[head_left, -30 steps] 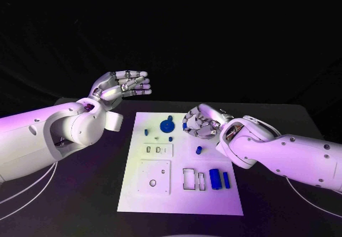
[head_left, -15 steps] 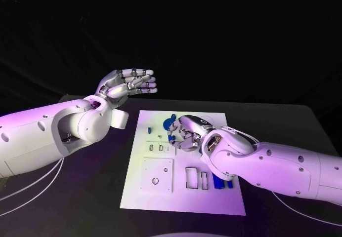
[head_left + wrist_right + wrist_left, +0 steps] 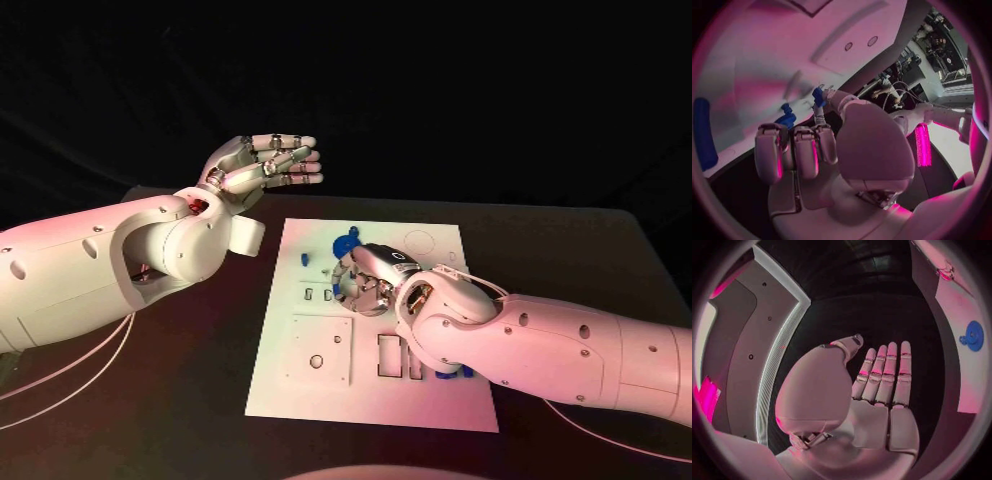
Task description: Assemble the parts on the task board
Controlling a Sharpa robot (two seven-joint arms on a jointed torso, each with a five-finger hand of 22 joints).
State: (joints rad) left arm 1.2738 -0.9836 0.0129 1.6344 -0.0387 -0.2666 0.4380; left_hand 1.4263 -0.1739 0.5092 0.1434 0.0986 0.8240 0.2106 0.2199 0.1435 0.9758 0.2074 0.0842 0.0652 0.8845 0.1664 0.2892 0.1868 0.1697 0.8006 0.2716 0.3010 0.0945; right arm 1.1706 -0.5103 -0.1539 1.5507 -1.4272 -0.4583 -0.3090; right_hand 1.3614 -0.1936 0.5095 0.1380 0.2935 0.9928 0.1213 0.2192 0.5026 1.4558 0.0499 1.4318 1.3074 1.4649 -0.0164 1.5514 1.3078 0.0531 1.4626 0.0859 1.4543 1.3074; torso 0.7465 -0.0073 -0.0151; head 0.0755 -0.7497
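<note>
The task board (image 3: 289, 395) lies flat at the middle of the table (image 3: 577, 250). The right hand (image 3: 371, 282) rests over the board's centre, fingers (image 3: 804, 150) curled down around a small blue part (image 3: 787, 119) (grasp not confirmable). The left hand (image 3: 264, 165) is raised beyond the board's far-left corner, fingers released and holding nothing.

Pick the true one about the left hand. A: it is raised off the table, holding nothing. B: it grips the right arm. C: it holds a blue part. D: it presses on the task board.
A: the left hand is up beyond the task board, fingers bare.
</note>
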